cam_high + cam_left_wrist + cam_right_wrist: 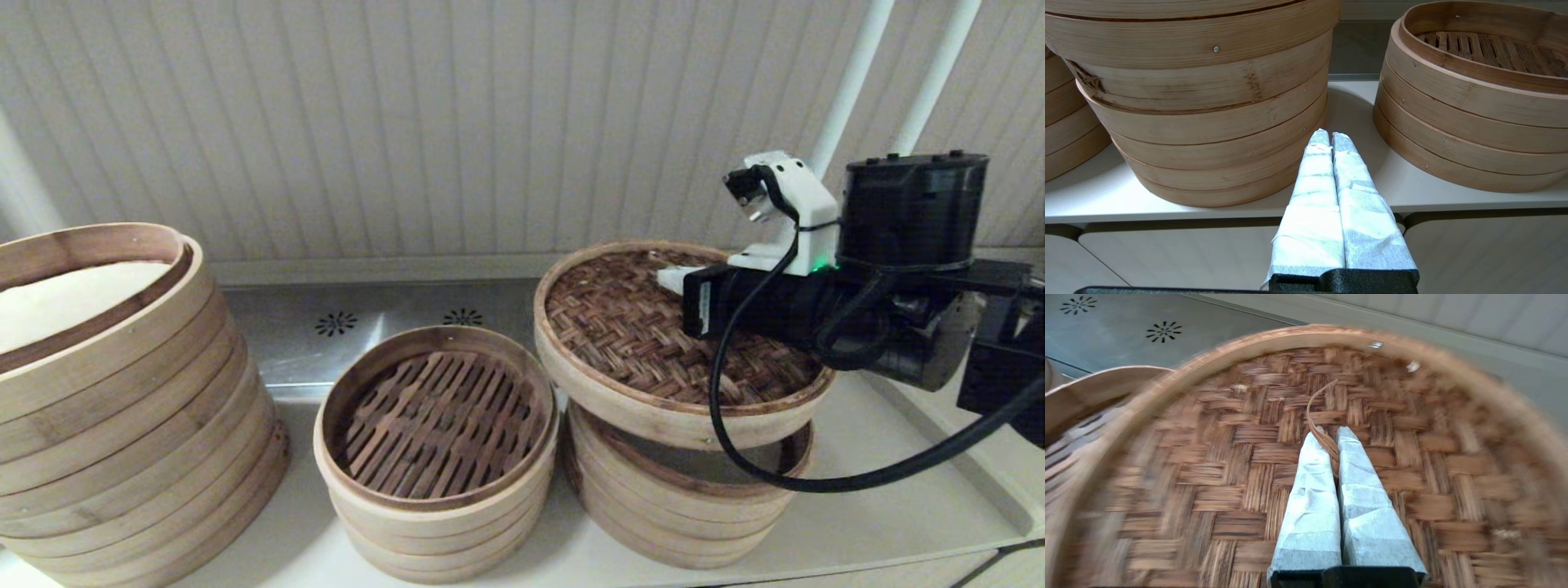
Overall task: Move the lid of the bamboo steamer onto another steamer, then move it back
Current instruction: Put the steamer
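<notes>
Hiding most of the inside of the medium round steamer of stacked pale bamboo bands (686,506): the round woven-top bamboo steamer lid (653,343), hanging tilted just above that steamer's darker brown rim, with a gap showing on the near side. Impossible to tell whether the lid's far edge is touching the rim. Showing in the head view: the tips of the right gripper (1329,435), poking out to the left of its black wrist body over the lid's top. Cut off at the frame edge, well apart from the lidded steamer: the large tall bamboo steamer with a white inside (106,392).

Pinching a thin curved bamboo loop handle (1318,412) at the centre of the lid: the right gripper's two pale-wrapped fingers (1310,490), closed tight on it. Resting pressed together on nothing, low before the counter edge between the large steamer and the slat-floored steamer: the left gripper (1330,136).

Standing just beside the lidded steamer, on the same pale smooth counter (857,490): a similar bamboo steamer with a dark wooden slat floor (437,449). Running behind it: a grey steel panel with small flower-shaped perforations (336,323), backed by a white ribbed wall (408,122).
</notes>
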